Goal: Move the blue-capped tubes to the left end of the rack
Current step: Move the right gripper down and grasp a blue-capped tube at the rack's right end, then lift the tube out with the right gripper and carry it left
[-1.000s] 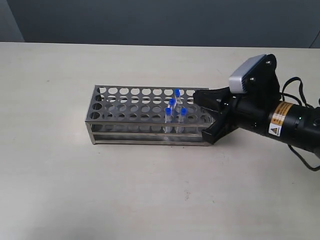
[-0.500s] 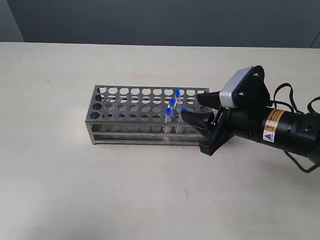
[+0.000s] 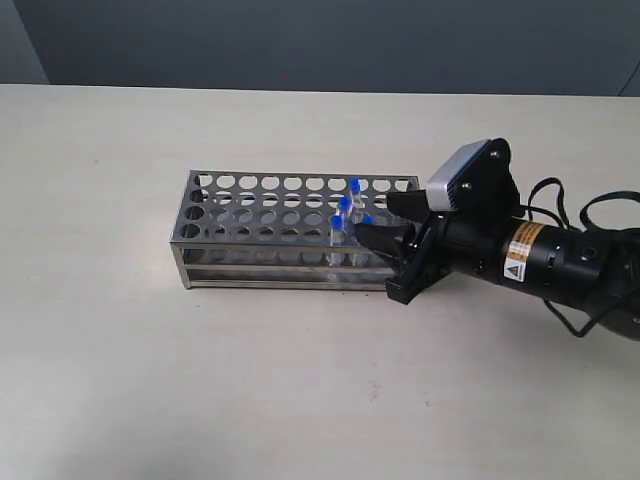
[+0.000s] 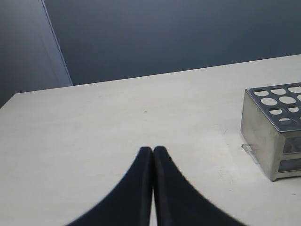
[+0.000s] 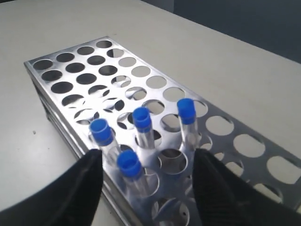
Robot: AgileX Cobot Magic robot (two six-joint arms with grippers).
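Right pincer (image 3: pixel 380 217) first: it's spread wide and low over the near end of the rack (image 3: pixel 270 268), with nothing clamped in it. On the wrist camera its two black fingers (image 5: pixel 80 188) sit either side of the cluster, and the four blue-capped tubes (image 5: pixel 141 117) stand just ahead of and between them. The nearest cap lies right in the gap (a sliver of daylight shows on both sides, so no grip). All four tubes are upright in holes of the perforated steel top plate, bunched at the end closest to this pincer. The rest of the rack (image 5: pixel 29 65) runs away beyond them. From the outside camera the tubes (image 3: pixel 344 205) peek out just past the fingertips, and one cap is half hidden behind the lower finger.

Over to the left pincer (image 4: pixel 153 150): fingertips pressed flat together, holding nothing, hanging over bare table (image 4: pixel 94 132). The far end wall of the rack (image 4: pixel 256 127) sits off to one side of it, well apart. No tubes show there.

The rack stands flat on the pale table (image 3: pixel 200 380).
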